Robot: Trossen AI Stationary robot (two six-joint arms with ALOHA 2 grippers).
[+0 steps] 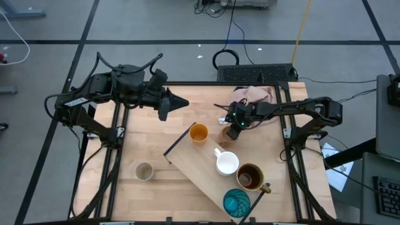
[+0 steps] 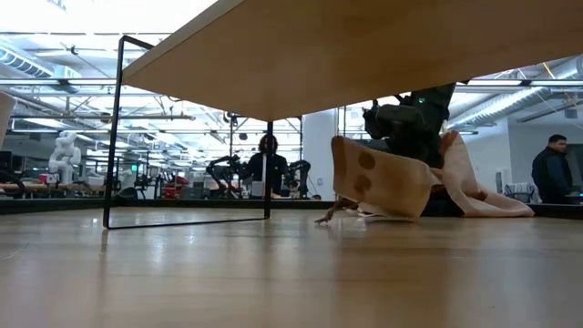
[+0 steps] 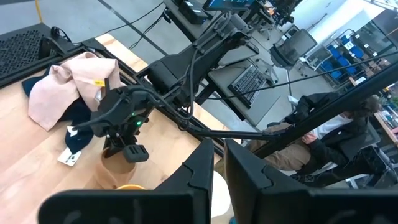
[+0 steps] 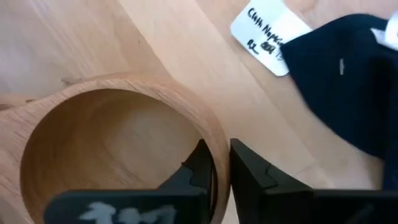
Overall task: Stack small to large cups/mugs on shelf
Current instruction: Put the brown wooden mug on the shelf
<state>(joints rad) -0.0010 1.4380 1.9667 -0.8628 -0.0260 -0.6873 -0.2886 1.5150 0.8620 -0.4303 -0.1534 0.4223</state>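
Note:
A tan wooden cup (image 4: 118, 149) stands on the table just beyond the far end of the slanting light-wood shelf (image 1: 200, 169); my right gripper (image 4: 221, 158) is shut on it. On the shelf stand an orange cup (image 1: 199, 133), a white mug (image 1: 227, 164), a dark brown mug (image 1: 250, 177) and a teal cup (image 1: 236, 202). A beige-grey cup (image 1: 144, 170) stands on the table at the near left. My left gripper (image 1: 178, 103) hangs shut and empty above the table's far left. My right gripper pinches the tan cup's rim wall (image 4: 217, 146), one finger (image 4: 198, 169) inside the hollow and the other (image 4: 249, 177) outside. The fingers slant steeply down from the table's right. In the low view the cup (image 2: 378, 182) sits tilted, its lower edge close to the table.
A pink cloth (image 1: 256, 94) and a navy cloth (image 4: 348, 74) with a white tag (image 4: 270, 31) lie close behind the tan cup. The table left of the shelf holds only the beige-grey cup. People show in the room beyond the table.

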